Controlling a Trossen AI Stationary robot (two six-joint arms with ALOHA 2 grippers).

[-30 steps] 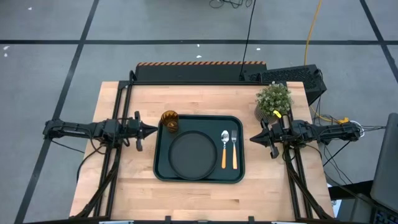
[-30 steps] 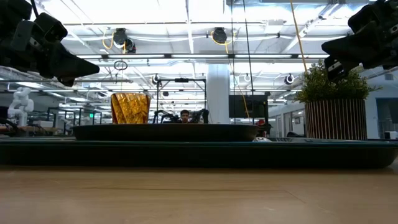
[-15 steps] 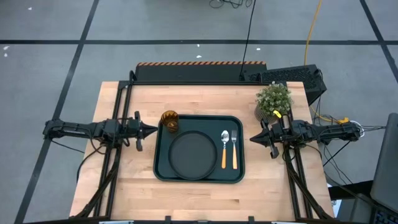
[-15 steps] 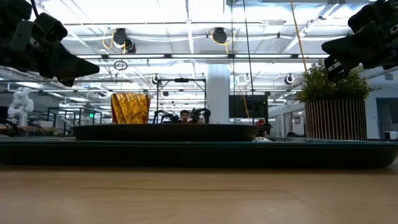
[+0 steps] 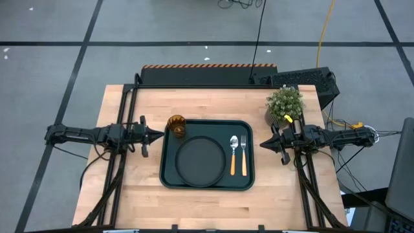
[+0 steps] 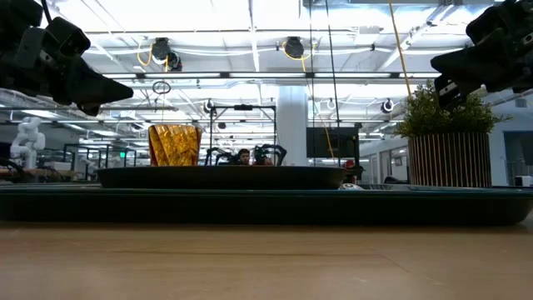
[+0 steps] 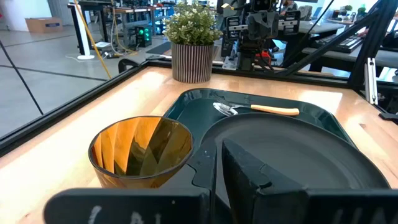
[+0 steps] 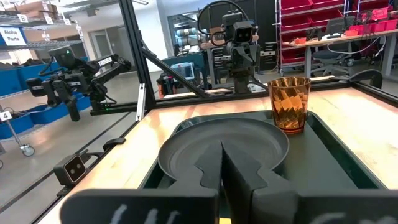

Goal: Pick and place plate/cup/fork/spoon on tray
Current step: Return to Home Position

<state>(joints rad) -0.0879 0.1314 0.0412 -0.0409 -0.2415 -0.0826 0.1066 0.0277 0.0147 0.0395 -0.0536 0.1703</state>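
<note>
Two arms at one wooden table (image 5: 207, 103), seen from above: (a) tray (image 5: 194, 127), dark green, lying at the table's middle, between my grippers and apart from both; (b) plate (image 5: 201, 161), flat in the tray's left and middle part, its rim near the tray's front wall; (c) plant (image 5: 284, 103), potted, standing on the table beside the tray's back right corner; (d) my left gripper (image 5: 154, 136), level above the table just left of the tray and pointing at it, fingers clenched together on nothing; (e) my right gripper (image 5: 263, 144), level just right of the tray and pointing toward the left one, likewise pinched closed and empty; (f) cup (image 5: 176, 125), upright in the tray's back left corner, just beside the plate; (g) spoon (image 5: 233, 155) and fork (image 5: 244, 155), side by side in the tray right of the plate, spoon nearer the plate, heads toward the back, handles toward the front
</note>
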